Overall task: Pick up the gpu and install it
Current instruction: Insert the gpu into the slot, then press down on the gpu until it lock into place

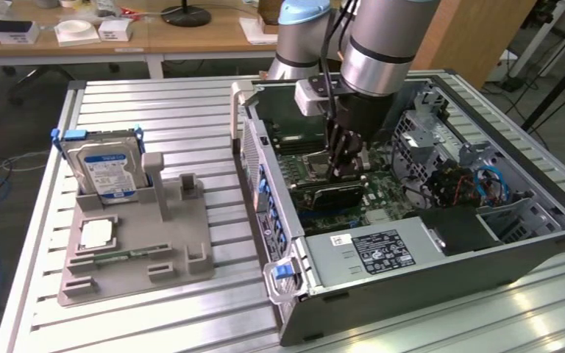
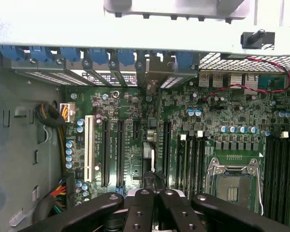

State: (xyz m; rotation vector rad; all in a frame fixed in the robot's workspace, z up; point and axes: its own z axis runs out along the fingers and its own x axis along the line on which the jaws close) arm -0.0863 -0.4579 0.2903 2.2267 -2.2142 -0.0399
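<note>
gpu (image 1: 327, 194): standing on edge inside the computer case (image 1: 440, 268), low over the motherboard (image 2: 130, 111).
gripper (image 1: 346, 170): fingers are sitting drawn together at the gpu's top edge (pinching or only pressing, i cannot tell).
risk: any tilt or offset is threatening a jammed connector or a flexed board.
long axis: running along the expansion slots (image 2: 120, 150), one end pointing at the blue latches (image 2: 99, 55), connector edge facing down.
</note>
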